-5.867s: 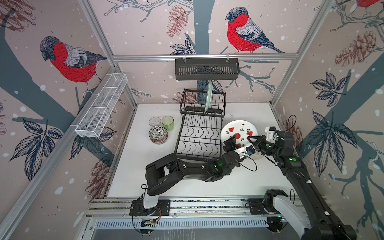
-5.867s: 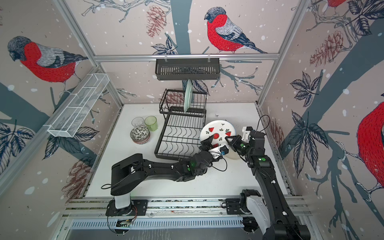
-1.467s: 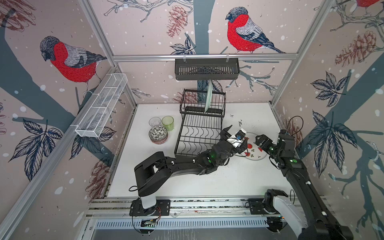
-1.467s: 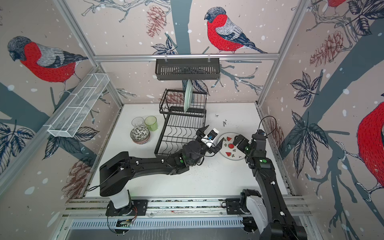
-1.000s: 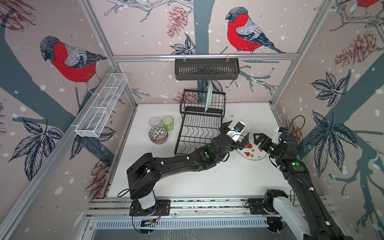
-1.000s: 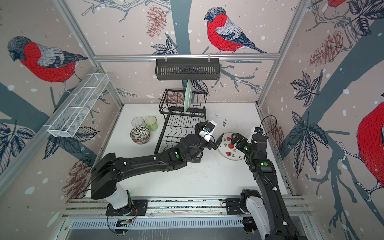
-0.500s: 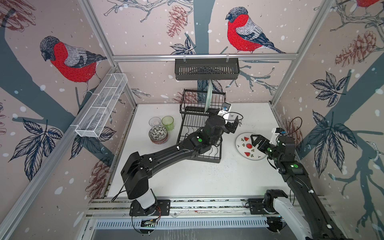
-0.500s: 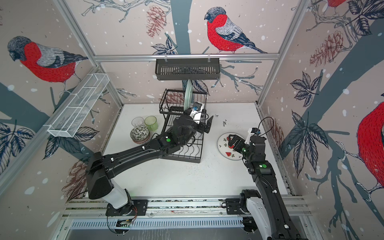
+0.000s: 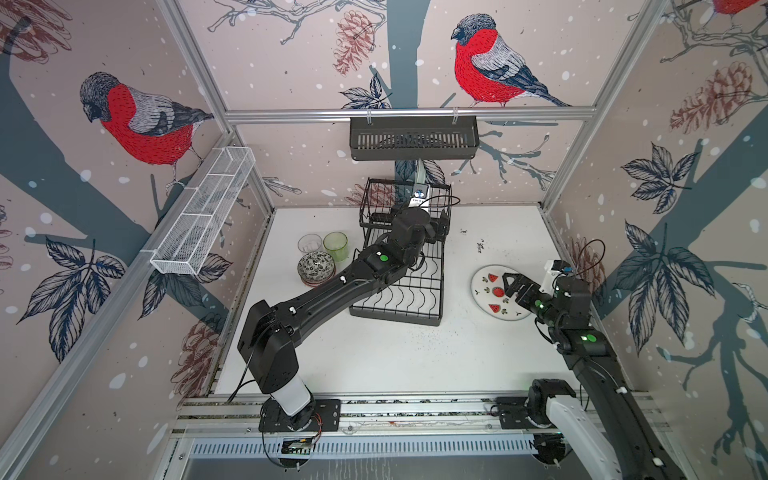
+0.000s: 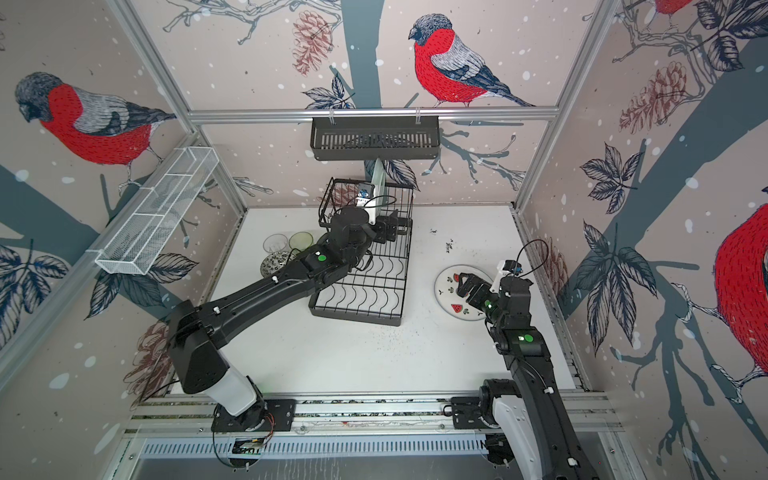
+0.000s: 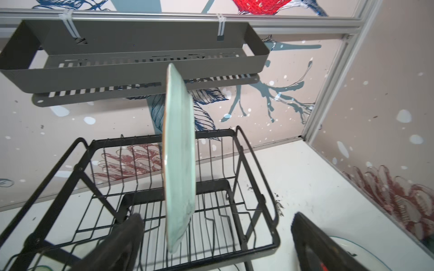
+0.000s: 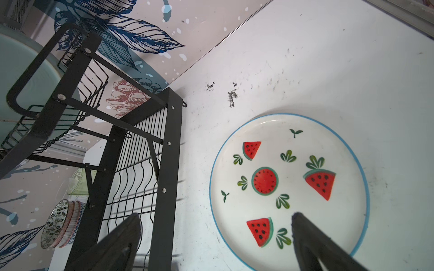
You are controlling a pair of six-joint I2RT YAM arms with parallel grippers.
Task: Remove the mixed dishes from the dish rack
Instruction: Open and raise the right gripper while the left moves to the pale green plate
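Note:
The black dish rack (image 9: 395, 318) stands mid-table, and a pale green plate (image 11: 179, 152) is upright in its upper level (image 9: 420, 183). My left gripper (image 11: 216, 217) is open just in front of that plate's lower edge, above the rack's lower level (image 9: 436, 222). A white watermelon-patterned plate (image 12: 288, 178) (image 9: 484, 286) lies flat on the table right of the rack. My right gripper (image 12: 216, 216) hangs open over its near rim, empty (image 9: 512, 284). Stacked patterned bowls (image 9: 316, 268), a green glass (image 9: 335, 245) and a clear glass (image 9: 309, 243) stand on the table left of the rack.
A slotted black shelf basket (image 9: 413, 137) hangs on the back rail right above the green plate's top edge. A long white mesh basket (image 9: 203, 216) is fixed to the left wall. Patterned walls close in the table on three sides.
My left arm has swung away from the watermelon plate and back to the rack's upper level, facing the green plate. The right gripper has drawn back a little; it has let go of the watermelon plate, which now lies flat on the table.

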